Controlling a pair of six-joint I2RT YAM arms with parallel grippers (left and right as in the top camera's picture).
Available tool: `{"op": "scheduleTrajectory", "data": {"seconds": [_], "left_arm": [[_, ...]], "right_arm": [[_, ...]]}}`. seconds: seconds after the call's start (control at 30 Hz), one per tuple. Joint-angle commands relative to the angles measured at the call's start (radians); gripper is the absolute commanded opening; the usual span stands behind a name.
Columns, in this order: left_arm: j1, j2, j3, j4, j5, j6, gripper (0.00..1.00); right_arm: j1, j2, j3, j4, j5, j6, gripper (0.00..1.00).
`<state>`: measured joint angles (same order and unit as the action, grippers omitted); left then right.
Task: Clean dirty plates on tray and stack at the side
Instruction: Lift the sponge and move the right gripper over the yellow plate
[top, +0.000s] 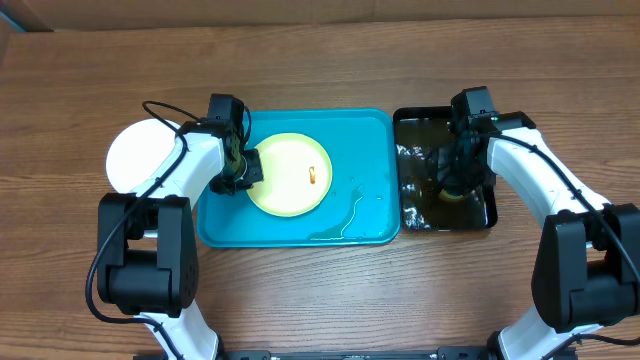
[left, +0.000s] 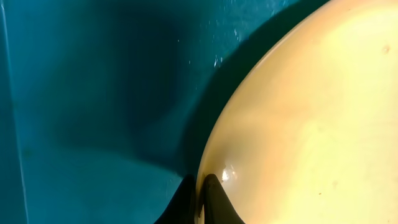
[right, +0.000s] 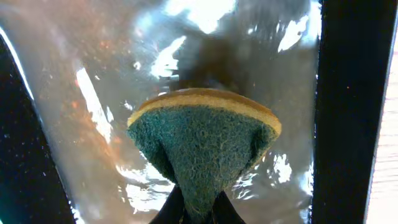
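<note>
Pinching: left gripper clamped on the rim of the yellow-green plate, inside the turquoise tray at table centre. Right gripper squeezes a sponge over the black water tray, toward the right edge. Advice: hold plate pinned, soak sponge, scrub the orange smear. No writing legible.

Bright overhead light glares off the water; deep shadow crosses the tray.
</note>
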<state>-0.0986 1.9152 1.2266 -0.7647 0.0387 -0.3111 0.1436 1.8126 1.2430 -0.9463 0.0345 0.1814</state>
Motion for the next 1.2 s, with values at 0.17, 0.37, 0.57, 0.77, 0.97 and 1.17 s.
{"op": "scheduleTrajectory", "data": {"seconds": [0.17,0.37,0.57,0.77,0.97,1.17], "left_arm": [[-0.014,0.033,-0.011,-0.028,0.055,-0.009,0.33],[-0.006,0.033,-0.011,0.077,-0.033,-0.002,0.30],[-0.018,0.033,-0.011,0.034,0.044,-0.003,0.04],[-0.036,0.033,-0.011,-0.029,0.086,-0.003,0.05],[-0.036,0.033,-0.011,-0.034,0.110,-0.003,0.04],[-0.048,0.033,-0.011,-0.035,0.168,-0.004,0.04]], "right_arm": [[-0.001,-0.056,0.080,-0.011,0.017,-0.029,0.04],[-0.001,-0.056,0.080,-0.014,0.017,-0.029,0.04],[-0.002,-0.056,0.080,-0.013,0.018,-0.029,0.04],[-0.002,-0.057,0.083,-0.011,0.043,-0.028,0.04],[-0.002,-0.057,0.101,-0.037,0.043,-0.029,0.04],[-0.002,-0.057,0.109,-0.085,-0.021,-0.062,0.04]]}}
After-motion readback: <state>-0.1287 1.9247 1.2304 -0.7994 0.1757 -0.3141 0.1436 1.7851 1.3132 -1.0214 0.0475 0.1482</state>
